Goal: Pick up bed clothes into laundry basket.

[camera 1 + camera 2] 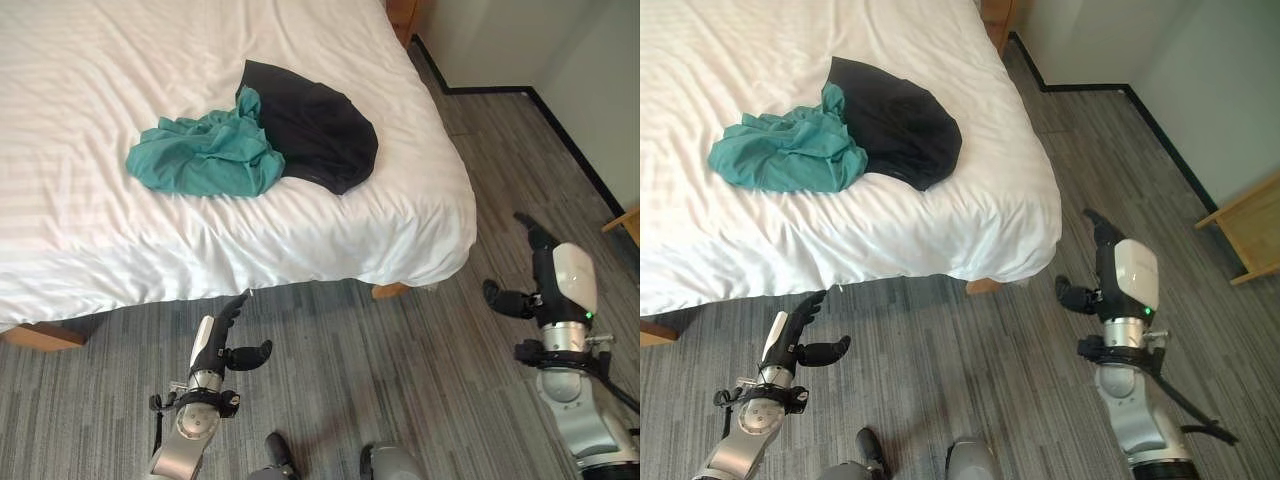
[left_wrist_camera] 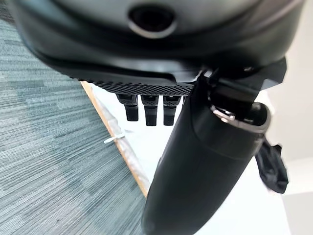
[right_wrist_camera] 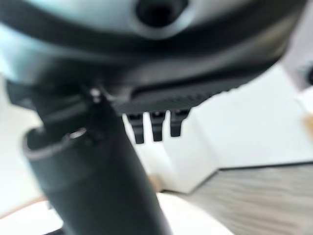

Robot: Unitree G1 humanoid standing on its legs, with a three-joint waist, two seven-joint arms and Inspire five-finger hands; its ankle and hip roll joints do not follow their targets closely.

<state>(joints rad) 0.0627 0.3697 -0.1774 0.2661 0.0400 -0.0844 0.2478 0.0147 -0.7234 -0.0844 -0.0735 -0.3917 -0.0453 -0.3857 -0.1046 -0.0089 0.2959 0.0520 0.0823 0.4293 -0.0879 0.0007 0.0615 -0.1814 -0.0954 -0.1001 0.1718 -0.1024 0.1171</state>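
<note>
Here teal garment (image 1: 205,155) touching black garment (image 1: 315,125) on bed (image 1: 100,240).

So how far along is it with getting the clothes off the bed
Nothing looks done yet. The teal garment and the black garment lie bunched together on the white bed, touching. Nothing is in hand: the left hand and right hand are open and empty, over the floor short of the bed. Both pickups remain; I see no laundry basket.

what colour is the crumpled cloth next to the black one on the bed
Teal green. The crumpled cloth shows best in the left eye view.
</note>
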